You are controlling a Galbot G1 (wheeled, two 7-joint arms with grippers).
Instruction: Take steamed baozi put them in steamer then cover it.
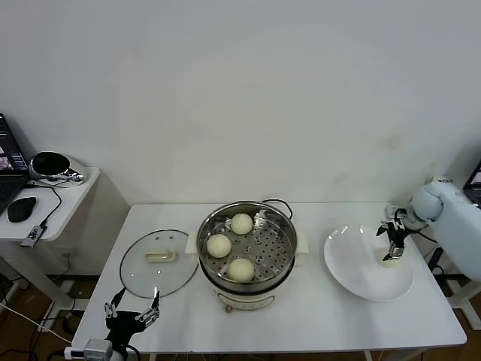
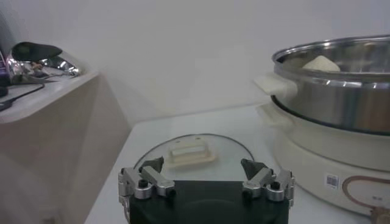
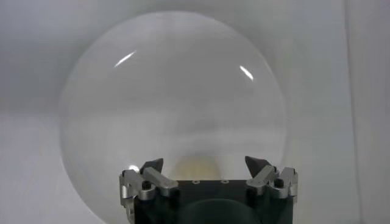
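Note:
Three cream-white baozi [image 1: 241, 223] [image 1: 219, 245] [image 1: 240, 269] lie in the steel steamer [image 1: 279, 239] on its cream pot base. A fourth baozi [image 1: 389, 260] lies on the white plate [image 1: 353, 272] at the right. My right gripper [image 1: 394, 246] hangs just above that baozi, open, one jaw on each side; in the right wrist view the baozi [image 3: 196, 165] shows between the open fingertips [image 3: 152, 165]. The glass cover [image 1: 143, 274] with its cream handle [image 1: 160, 256] lies flat on the table left of the steamer. My left gripper [image 1: 133, 314] is open and empty at the table's front edge, before the cover [image 2: 228, 146].
A side table [image 1: 68, 203] at the far left holds a black bowl-like object, a mouse and cables. The steamer's cord runs behind it. The table's front edge is near the left gripper.

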